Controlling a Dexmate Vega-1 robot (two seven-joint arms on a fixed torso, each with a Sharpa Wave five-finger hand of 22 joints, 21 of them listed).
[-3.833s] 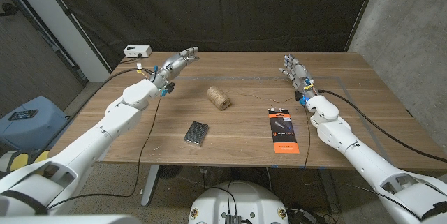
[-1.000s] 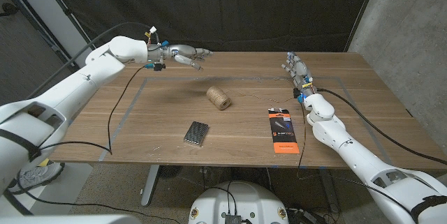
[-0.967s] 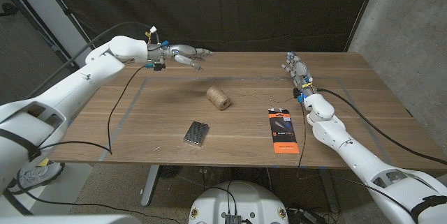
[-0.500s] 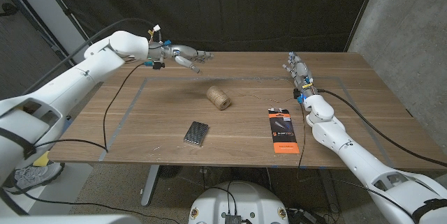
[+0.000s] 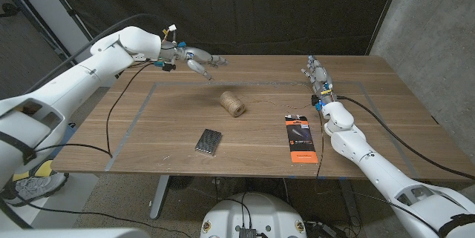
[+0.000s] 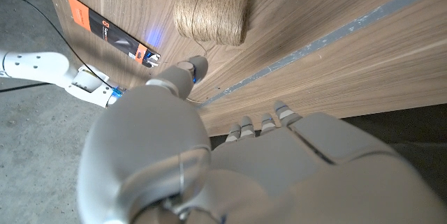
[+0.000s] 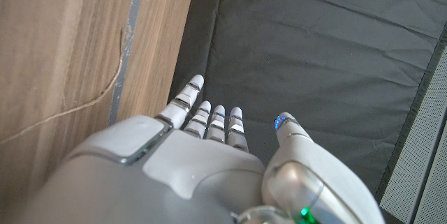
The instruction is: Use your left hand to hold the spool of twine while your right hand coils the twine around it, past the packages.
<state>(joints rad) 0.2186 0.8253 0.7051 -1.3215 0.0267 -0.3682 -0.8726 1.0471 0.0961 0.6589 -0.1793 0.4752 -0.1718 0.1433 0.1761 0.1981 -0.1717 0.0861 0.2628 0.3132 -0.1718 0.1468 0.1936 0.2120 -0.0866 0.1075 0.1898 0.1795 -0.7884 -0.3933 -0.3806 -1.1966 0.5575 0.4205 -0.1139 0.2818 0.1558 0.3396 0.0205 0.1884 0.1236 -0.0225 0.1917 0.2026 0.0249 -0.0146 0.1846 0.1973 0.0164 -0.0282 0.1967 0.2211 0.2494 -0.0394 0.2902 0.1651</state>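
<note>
Stock of the worktop (image 5: 371, 149), taken left to right, with progress noted first.

Progress: by the look of it the job is at its very start. Neither hand touches the spool of twine (image 5: 232, 104), no grip is made, and all the coiling is left to do.

Left hand (image 5: 194, 59): raised above the far left part of the worktop on an arm stretched in from the left, well apart from the spool. Fingers loosely apart and empty, pointing right across the far edge. The left wrist view looks over the back of this hand (image 6: 209, 161) toward the spool (image 6: 211, 16), with the fingers part curled and holding nothing.

Silver packet (image 5: 209, 141): lying flat near the front edge, nearer than the spool and slightly left of it.

Spool of twine: lying on its side at mid-worktop, inside the taped rectangle. A loose strand (image 5: 261, 104) trails off to the right across the wood.

Orange-and-black package (image 5: 300, 139): flat, right of the spool, toward the near edge.

Right hand (image 5: 317, 75): at the far right of the worktop, held in the air edge down, fingers extended close together, empty. The right wrist view shows its fingers (image 7: 209, 116) reaching past the far edge, the strand (image 7: 63, 112) lying on the wood beside it.
</note>
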